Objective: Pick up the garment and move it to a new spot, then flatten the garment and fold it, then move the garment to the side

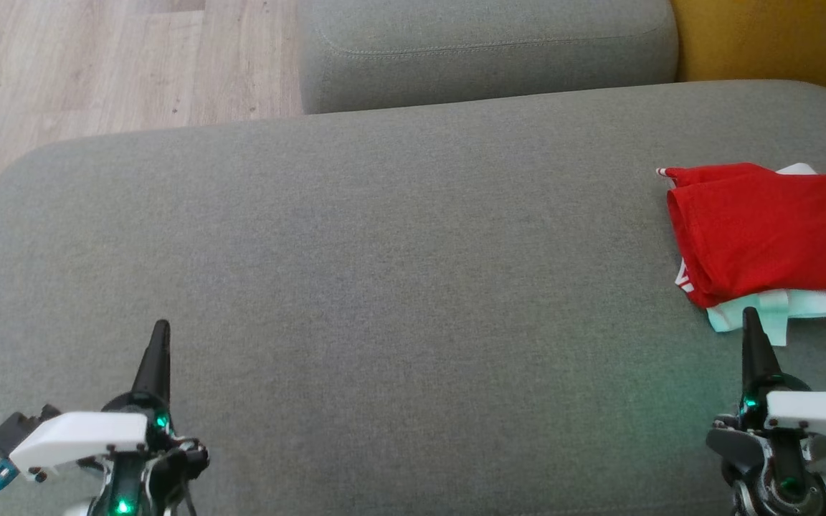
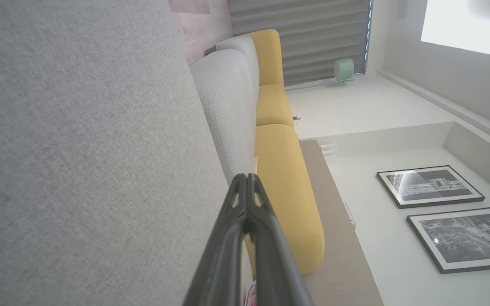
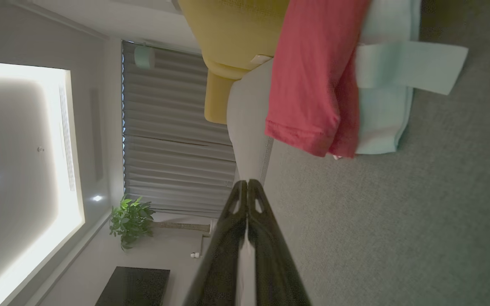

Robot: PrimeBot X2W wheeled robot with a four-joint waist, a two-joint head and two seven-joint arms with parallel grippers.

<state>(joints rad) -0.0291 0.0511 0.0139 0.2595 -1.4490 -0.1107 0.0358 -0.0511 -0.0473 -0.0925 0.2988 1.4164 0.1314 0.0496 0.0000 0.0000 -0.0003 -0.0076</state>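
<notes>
A folded red garment lies at the right side of the grey sofa seat, on top of a pale mint-white folded cloth. In the right wrist view the red garment and the mint cloth lie ahead of the fingers. My right gripper is shut and empty, its tip just short of the mint cloth's near edge. My left gripper is shut and empty at the lower left, far from the garment. Both wrist views show the fingertips pressed together.
A second grey cushion stands behind the seat, with a yellow cushion at the far right. Wooden floor shows at the upper left. The seat's wide middle is bare fabric.
</notes>
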